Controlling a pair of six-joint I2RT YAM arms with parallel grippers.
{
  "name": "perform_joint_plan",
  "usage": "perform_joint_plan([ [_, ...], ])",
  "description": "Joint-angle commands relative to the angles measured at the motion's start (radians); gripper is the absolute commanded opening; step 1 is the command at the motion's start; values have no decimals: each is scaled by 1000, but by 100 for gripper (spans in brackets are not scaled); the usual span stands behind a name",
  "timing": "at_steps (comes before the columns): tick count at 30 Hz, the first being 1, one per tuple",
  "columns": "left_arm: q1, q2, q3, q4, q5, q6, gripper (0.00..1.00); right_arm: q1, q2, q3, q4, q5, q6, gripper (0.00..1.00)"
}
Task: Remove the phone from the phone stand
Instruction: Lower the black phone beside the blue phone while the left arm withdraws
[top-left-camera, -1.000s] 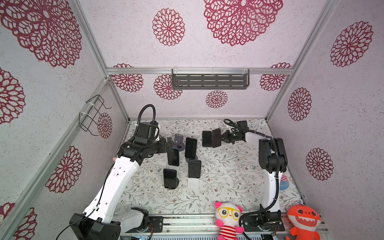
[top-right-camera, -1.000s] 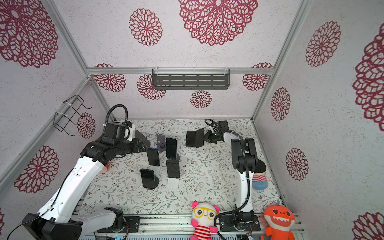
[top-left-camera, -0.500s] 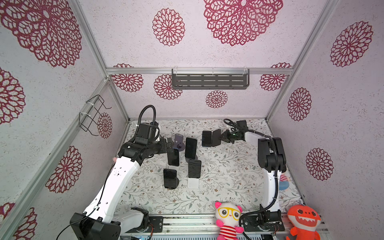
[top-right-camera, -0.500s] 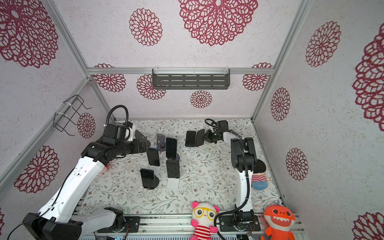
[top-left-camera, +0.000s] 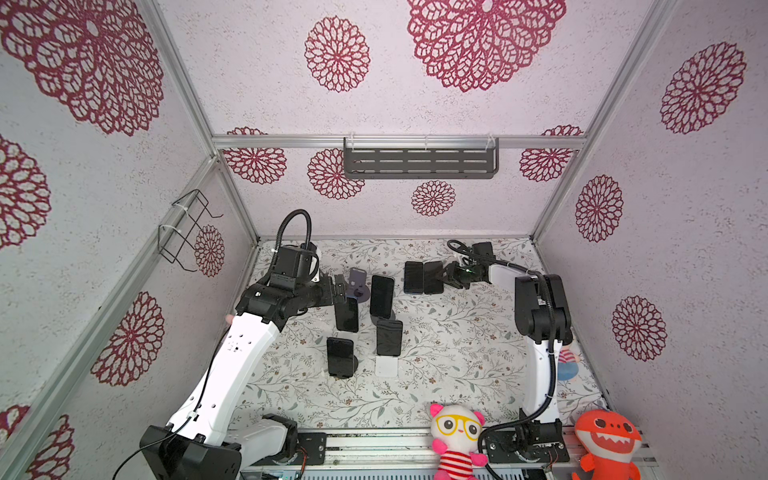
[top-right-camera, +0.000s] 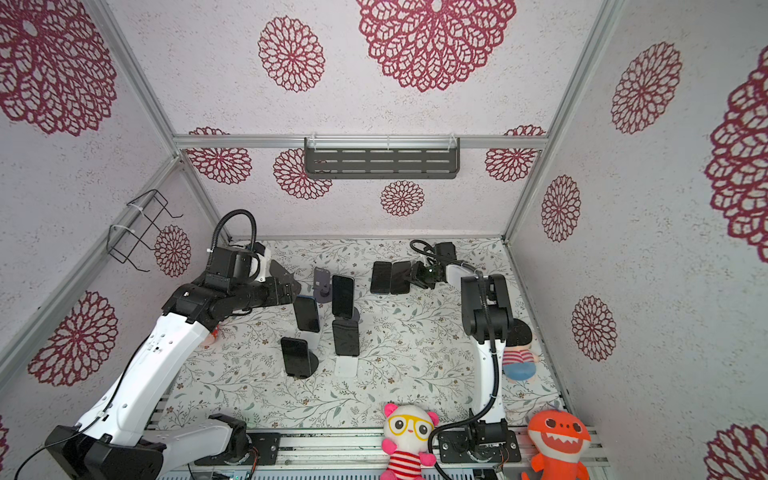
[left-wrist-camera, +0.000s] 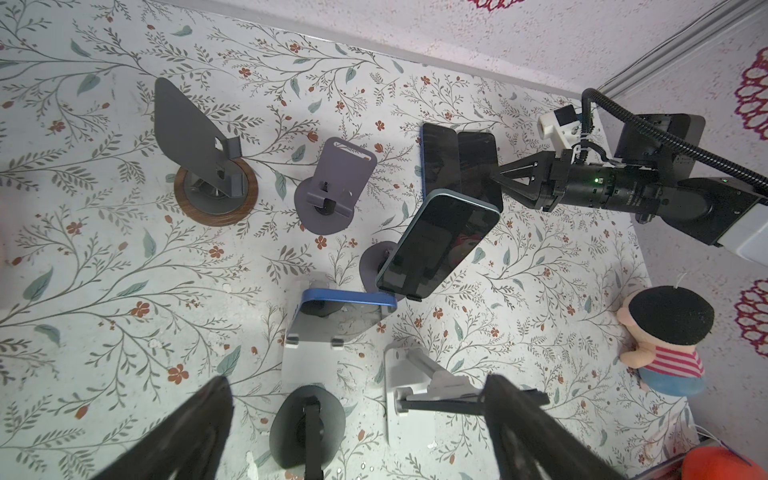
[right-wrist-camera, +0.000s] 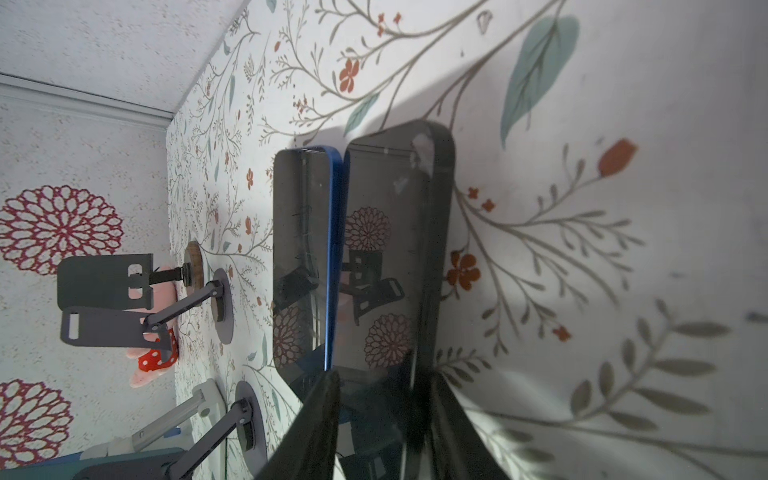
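Note:
Several dark phones lean on stands mid-table: a light-blue-edged phone (top-left-camera: 381, 296) (left-wrist-camera: 440, 245), a blue phone (top-left-camera: 347, 313) (left-wrist-camera: 345, 299), one on a white phone stand (top-left-camera: 389, 337) and one on a black stand (top-left-camera: 340, 355). My left gripper (top-left-camera: 338, 291) (left-wrist-camera: 357, 436) hangs wide open over them, holding nothing. At the back a blue-edged phone (top-left-camera: 413, 277) (right-wrist-camera: 303, 257) and a black phone (top-left-camera: 433, 277) (right-wrist-camera: 386, 249) lie flat side by side. My right gripper (top-left-camera: 444, 276) (right-wrist-camera: 384, 374) is at the black phone's near end, jaws parted around it.
Empty stands at the back left: a purple one (top-left-camera: 358, 282) (left-wrist-camera: 332, 183) and a grey one on a wooden base (left-wrist-camera: 199, 153). Plush toys sit along the front edge (top-left-camera: 457, 436) (top-left-camera: 606, 440) and by the right wall (top-left-camera: 565, 361). A shelf (top-left-camera: 419, 162) hangs on the back wall.
My right gripper's jaws have spread apart off the black phone, which stays flat on the table. The left arm has hardly moved.

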Motion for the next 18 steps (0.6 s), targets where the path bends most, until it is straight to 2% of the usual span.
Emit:
perform_joint_plan([
  [1, 5, -11, -3, -4, -22, 5, 97, -1, -7, 35, -3, 2, -20, 41],
  [8, 7, -10, -13, 1, -28, 7, 97, 0, -19, 39, -28, 28, -44, 59],
  [18, 6, -4, -44, 25, -16, 9, 97, 0, -50, 45, -56, 52, -63, 64],
])
